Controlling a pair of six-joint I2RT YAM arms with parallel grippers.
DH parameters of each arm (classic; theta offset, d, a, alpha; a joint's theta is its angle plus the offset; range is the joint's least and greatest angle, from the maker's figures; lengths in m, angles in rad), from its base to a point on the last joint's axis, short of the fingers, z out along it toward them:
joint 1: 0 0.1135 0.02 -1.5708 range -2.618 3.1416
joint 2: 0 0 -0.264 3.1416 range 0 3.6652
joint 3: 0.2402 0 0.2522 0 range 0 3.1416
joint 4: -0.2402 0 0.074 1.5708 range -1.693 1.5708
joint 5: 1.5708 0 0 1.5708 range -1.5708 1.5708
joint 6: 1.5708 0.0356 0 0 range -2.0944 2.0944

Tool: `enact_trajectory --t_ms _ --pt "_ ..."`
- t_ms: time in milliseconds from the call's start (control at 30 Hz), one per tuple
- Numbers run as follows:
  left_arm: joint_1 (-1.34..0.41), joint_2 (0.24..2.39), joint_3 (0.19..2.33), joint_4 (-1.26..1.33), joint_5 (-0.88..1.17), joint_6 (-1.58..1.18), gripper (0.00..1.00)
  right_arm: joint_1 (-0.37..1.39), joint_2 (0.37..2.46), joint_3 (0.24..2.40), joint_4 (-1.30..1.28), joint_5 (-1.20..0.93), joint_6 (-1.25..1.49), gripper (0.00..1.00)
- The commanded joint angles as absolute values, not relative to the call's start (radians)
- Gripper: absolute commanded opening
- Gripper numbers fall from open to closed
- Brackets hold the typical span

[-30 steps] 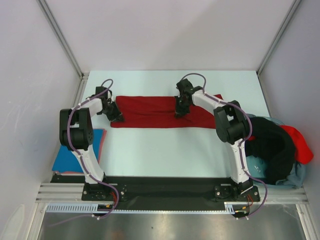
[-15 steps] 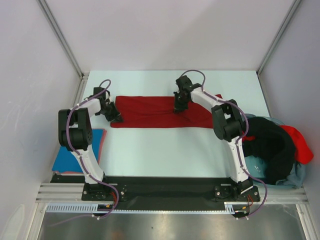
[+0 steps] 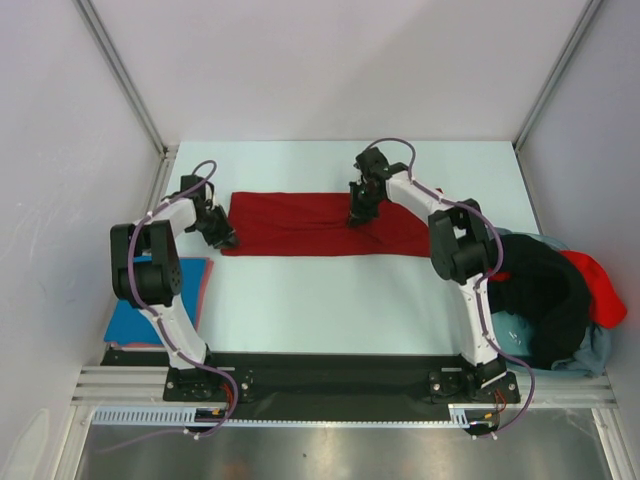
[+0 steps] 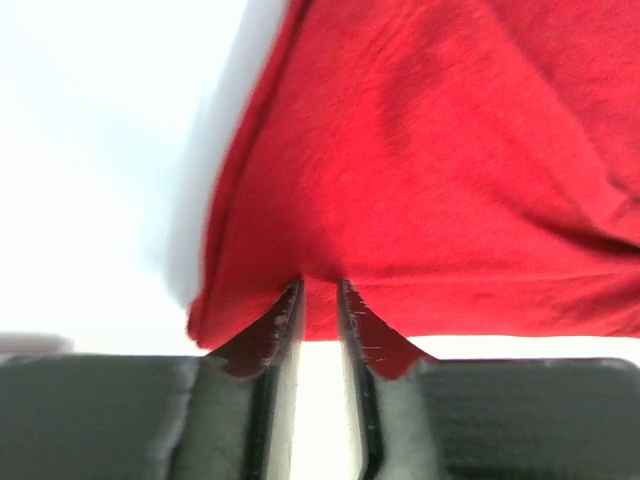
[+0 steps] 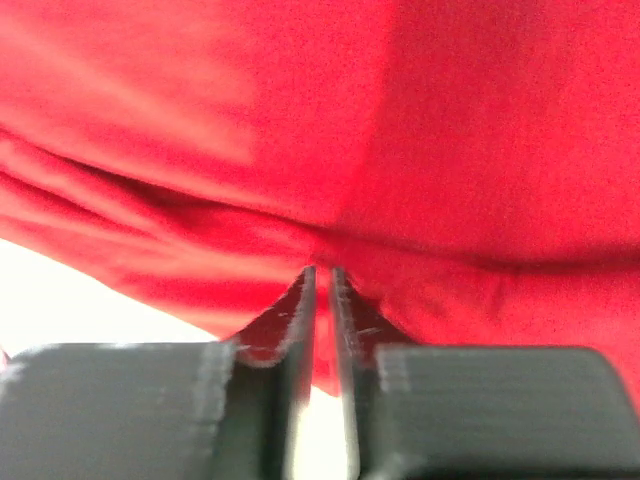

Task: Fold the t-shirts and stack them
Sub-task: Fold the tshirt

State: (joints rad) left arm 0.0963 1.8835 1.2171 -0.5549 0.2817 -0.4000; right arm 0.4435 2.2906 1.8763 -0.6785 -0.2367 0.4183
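Cloth of the dark red t-shirt (image 3: pixel 300 225) lies as a long folded band across the far half of the tabletop (image 3: pixel 330 300), its near edge straight. The left end effector (image 3: pixel 224 238) sits at the band's left end, its jaws a narrow slit apart just above the hem. The right end effector (image 3: pixel 358 215) stands on the band right of centre, its jaws almost together on a pucker of cloth. Bare tabletop stretches between the band and the arm bases. A bright blue t-shirt (image 3: pixel 145 315) lies folded at the near left edge. A black t-shirt (image 3: pixel 545 285), a brighter red t-shirt (image 3: pixel 600 285) and a pale grey-blue t-shirt (image 3: pixel 590 352) are heaped at the right edge.
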Motion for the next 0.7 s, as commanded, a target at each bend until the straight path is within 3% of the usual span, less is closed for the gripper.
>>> enact_trajectory --t_ms 0,200,333,500,667 --pt "0.112 1.813 1.253 -0.617 0.21 -0.348 0.29 0.427 2.142 1.896 -0.751 -0.269 0.411 0.21" --pt "0.098 1.776 1.256 -0.612 0.264 -0.406 0.38 0.307 1.924 1.669 -0.755 -0.253 0.457 0.56" --pt "0.051 1.734 1.235 -0.603 0.276 -0.434 0.4 0.204 1.781 1.484 -0.735 -0.226 0.517 0.61" --pt "-0.023 1.66 1.157 -0.578 0.284 -0.462 0.39 0.14 1.633 1.265 -0.741 -0.011 0.635 0.71" --pt "-0.052 1.579 1.062 -0.566 0.282 -0.468 0.39 0.091 1.568 1.118 -0.687 0.074 0.756 0.71"
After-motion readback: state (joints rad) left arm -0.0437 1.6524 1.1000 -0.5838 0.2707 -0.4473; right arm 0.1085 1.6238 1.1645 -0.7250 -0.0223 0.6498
